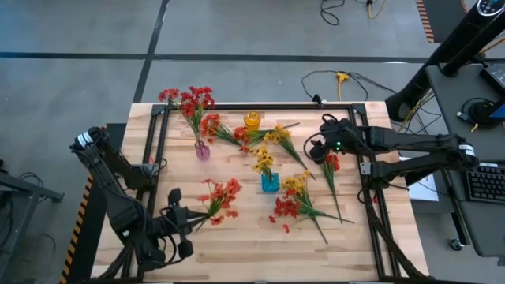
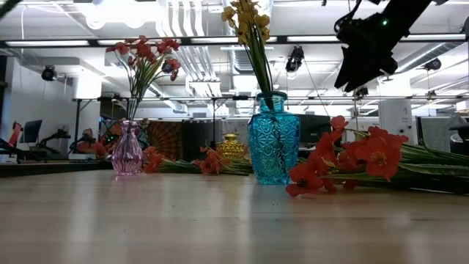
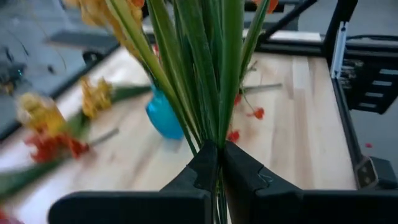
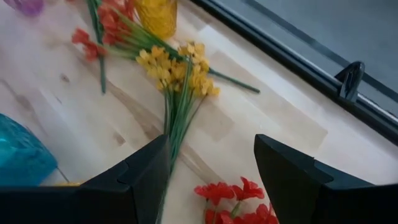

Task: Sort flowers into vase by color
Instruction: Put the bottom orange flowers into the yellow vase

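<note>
- High view: I see my left gripper (image 1: 192, 222) clamped on an orange-red sprig (image 1: 222, 199) near the table's (image 1: 237, 252) front-left; right gripper (image 1: 316, 147) hovers, jaws wide, empty.
- Low view: blue vase (image 2: 272, 147) holds yellow blooms; pink vase (image 2: 127, 149) red.
- Left wrist: fingers (image 3: 202, 167) pinch green stems.
- Right wrist: yellow sprig (image 4: 177, 65) lies ahead.

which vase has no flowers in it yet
The yellow vase near the far edge. The pink vase holds red flowers and the blue vase holds yellow ones.
</note>
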